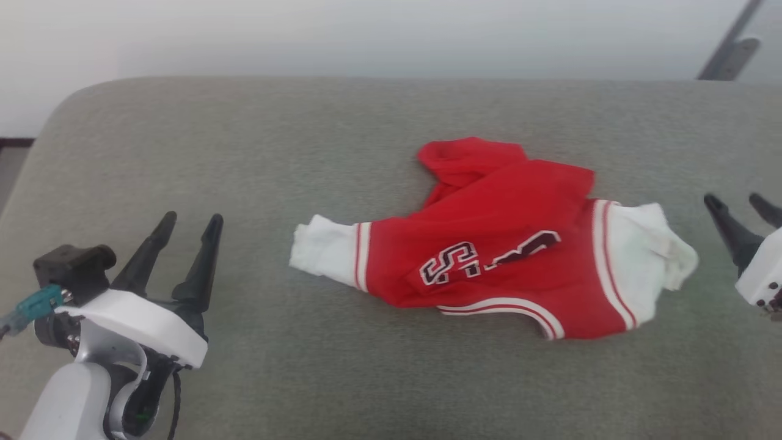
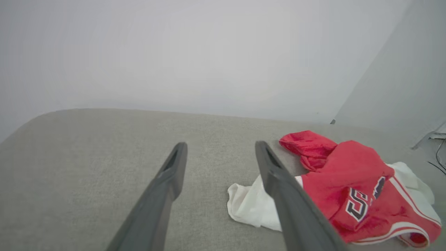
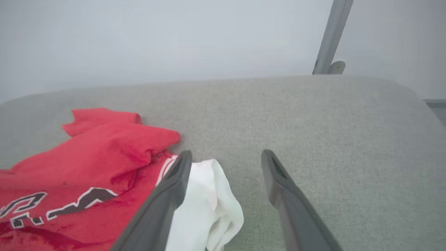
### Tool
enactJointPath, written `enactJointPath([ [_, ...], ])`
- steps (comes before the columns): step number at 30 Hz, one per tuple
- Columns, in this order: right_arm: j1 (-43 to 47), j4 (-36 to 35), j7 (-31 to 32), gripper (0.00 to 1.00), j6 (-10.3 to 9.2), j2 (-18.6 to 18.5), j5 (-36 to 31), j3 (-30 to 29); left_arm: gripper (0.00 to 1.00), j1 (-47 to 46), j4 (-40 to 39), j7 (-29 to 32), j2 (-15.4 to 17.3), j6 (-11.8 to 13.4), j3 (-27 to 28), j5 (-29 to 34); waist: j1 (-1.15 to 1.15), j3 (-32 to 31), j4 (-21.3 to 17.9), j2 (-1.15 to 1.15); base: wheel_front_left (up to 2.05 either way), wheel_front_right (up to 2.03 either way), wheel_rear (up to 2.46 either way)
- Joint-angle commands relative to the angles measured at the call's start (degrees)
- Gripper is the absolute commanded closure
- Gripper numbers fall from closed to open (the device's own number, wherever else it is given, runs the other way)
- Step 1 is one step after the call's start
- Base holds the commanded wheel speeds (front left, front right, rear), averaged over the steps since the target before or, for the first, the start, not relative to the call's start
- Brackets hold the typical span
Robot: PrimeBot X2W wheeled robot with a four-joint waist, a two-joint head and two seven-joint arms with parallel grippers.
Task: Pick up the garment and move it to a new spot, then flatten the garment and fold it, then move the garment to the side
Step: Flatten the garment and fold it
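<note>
Left tool [image 1: 192, 217] and right tool [image 1: 732, 198] gape empty beside the garment [image 1: 489, 244]; left wrist view adds cables [image 2: 439, 157].

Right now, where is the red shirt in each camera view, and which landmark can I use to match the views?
Head view: the shirt lies right of centre on the grey cushion.
Left wrist view: the shirt is at the lower right.
Right wrist view: the shirt is at the lower left.
Shared landmark: the black, white-outlined lettering on the shirt.
</note>
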Motion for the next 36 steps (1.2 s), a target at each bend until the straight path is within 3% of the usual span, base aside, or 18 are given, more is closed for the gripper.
enactJointPath([
  [1,1.0,-2.1,-2.3,0.0,-0.06,0.7,-0.2,-0.8,0.0,-0.2,-0.9,1.4,0.4,0.3,-0.3,-0.8,0.0,0.0,-2.1,-0.01,0.0,0.0,0.0],
  [8,4.7,-10.9,-13.2,0.0,-0.04,4.0,-3.7,-2.3,0.0,0.3,-3.8,7.9,3.0,1.5,-0.6,-1.8,0.0,1.2,-7.2,-0.01,0.0,0.0,0.0],
  [19,7.8,-14.5,-25.4,0.0,-0.04,9.3,-9.1,-3.7,0.0,0.8,-3.7,18.0,5.2,4.7,-2.2,-2.5,0.0,4.2,-12.9,-0.01,0.0,0.0,0.0],
  [25,8.5,-14.7,-28.0,0.0,-0.04,11.4,-9.7,-3.0,0.0,-0.2,-1.6,22.8,6.6,7.0,-3.5,-1.0,0.0,5.4,-14.4,-0.01,0.0,0.0,0.0],
  [32,7.8,-13.9,-28.3,0.0,-0.04,11.8,-8.8,-1.9,0.0,-2.2,1.0,26.5,7.0,7.9,-4.6,-1.1,0.0,6.3,-15.0,-0.01,0.0,0.0,0.0],
  [33,7.6,-13.9,-28.4,0.0,-0.04,11.8,-8.7,-1.8,0.41,-2.6,1.5,27.3,6.7,7.6,-4.9,-1.9,0.0,6.5,-15.1,-0.01,0.0,0.0,0.0],
  [34,7.4,-13.9,-28.5,0.0,-0.04,11.7,-8.6,-1.7,1.0,-3.2,1.7,27.7,6.8,7.5,-4.9,-2.0,0.0,6.7,-15.1,-0.01,0.0,0.0,0.0],
  [36,7.2,-13.6,-28.7,0.0,-0.04,11.7,-8.2,-1.6,1.0,-4.2,2.5,29.1,6.9,7.9,-4.5,-3.0,0.0,7.0,-15.2,-0.01,0.0,0.0,0.0],
])
